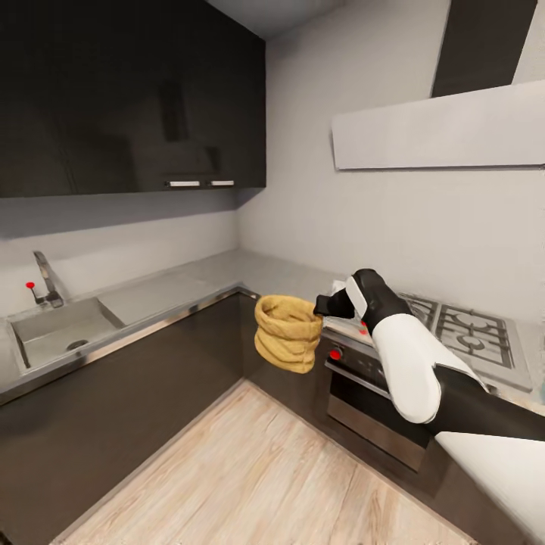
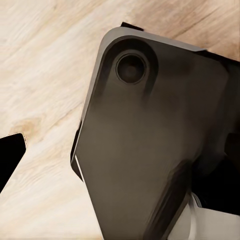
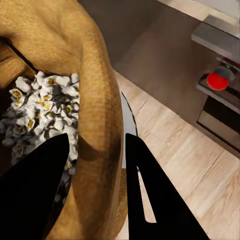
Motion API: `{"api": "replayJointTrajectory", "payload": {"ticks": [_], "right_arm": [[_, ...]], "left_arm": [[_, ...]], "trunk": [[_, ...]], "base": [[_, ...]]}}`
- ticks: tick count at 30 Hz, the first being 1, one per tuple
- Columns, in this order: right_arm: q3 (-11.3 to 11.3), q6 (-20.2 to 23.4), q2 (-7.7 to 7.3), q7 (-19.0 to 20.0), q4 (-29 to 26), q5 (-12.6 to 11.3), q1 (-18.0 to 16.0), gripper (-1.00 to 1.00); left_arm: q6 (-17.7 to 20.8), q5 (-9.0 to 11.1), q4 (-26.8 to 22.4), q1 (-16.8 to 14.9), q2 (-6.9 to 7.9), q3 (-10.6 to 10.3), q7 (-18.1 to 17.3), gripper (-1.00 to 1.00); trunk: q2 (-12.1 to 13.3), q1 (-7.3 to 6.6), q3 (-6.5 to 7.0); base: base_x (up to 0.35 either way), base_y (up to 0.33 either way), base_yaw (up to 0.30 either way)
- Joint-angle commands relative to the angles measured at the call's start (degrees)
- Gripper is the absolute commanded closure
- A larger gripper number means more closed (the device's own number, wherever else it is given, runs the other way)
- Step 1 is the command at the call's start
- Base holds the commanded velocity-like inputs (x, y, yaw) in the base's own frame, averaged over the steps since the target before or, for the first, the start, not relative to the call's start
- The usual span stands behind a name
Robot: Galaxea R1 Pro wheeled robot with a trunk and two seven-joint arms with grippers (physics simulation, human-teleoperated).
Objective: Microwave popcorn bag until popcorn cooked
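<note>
The tan popcorn bag (image 1: 288, 333) hangs in the air in front of the corner cabinets, above the wooden floor. My right gripper (image 1: 322, 304) is shut on its rolled rim. In the right wrist view the two black fingers (image 3: 150, 200) pinch the bag wall (image 3: 95, 100), one inside and one outside. White and yellow popcorn (image 3: 45, 105) fills the inside of the bag. In the left wrist view, one black fingertip (image 2: 10, 155) of my left gripper shows over the floor. The steel countertop (image 1: 174, 288) runs along the walls. The microwave is out of view.
A sink (image 1: 53, 333) with a faucet (image 1: 47, 280) sits at the left. The gas hob (image 1: 469, 333) and the black oven (image 1: 371, 401) with a red knob (image 1: 334, 353) are behind my right arm. A dark robot part (image 2: 150, 140) hangs over the wooden floor (image 1: 250, 469).
</note>
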Motion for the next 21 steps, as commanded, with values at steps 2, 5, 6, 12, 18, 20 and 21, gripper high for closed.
{"api": "replayJointTrajectory", "payload": {"ticks": [2, 5, 6, 12, 18, 20, 21], "right_arm": [[-0.4, -1.02, 0.06, 0.45, 0.24, 0.58, -0.05, 1.0], [-0.4, -1.84, 0.01, 0.41, 0.39, 0.57, -0.05, 1.0], [-0.4, -2.58, -0.23, 0.4, 0.39, 0.62, 0.0, 1.0], [-0.42, -8.59, -1.69, 0.82, 0.34, 0.63, 3.78, 1.0], [-0.4, -8.68, -2.68, 0.79, 0.32, 0.59, 4.08, 1.0], [-0.4, -8.35, -3.11, 0.82, 0.31, 0.56, 4.13, 1.0], [-0.4, -8.18, -3.6, 0.87, 0.31, 0.52, 4.11, 1.0]], "left_arm": [[-0.09, 0.16, -0.05, -0.01, -0.01, 0.07, 0.08, -1.0], [-0.09, 0.15, -0.05, 0.0, -0.01, 0.06, 0.08, -1.0], [-0.09, 0.16, -0.05, 0.01, -0.01, 0.02, 0.08, -1.0], [-0.09, 0.15, -0.05, 0.01, -0.01, -0.02, 0.08, -1.0], [-0.11, 0.09, -0.05, -0.01, -0.01, -0.06, 0.08, -1.0], [-0.1, 0.08, -0.05, -0.01, -0.01, -0.09, 0.08, -1.0], [-0.1, 0.08, -0.05, -0.02, -0.01, -0.1, 0.08, -1.0]], "trunk": [[-0.06, -0.02, -0.08], [-0.06, -0.02, -0.08], [-0.06, -0.02, -0.08], [-0.06, -0.02, -0.08], [-0.06, -0.02, -0.08], [-0.06, -0.02, -0.08], [-0.06, -0.02, -0.08]], "base": [[-0.308, 0.087, 0.0], [-0.308, 0.087, 0.0], [-0.308, 0.087, 0.0], [-0.308, 0.087, 0.0], [-0.234, 0.037, 0.0], [-0.038, 0.002, 0.0], [-0.014, 0.001, -0.018]]}}
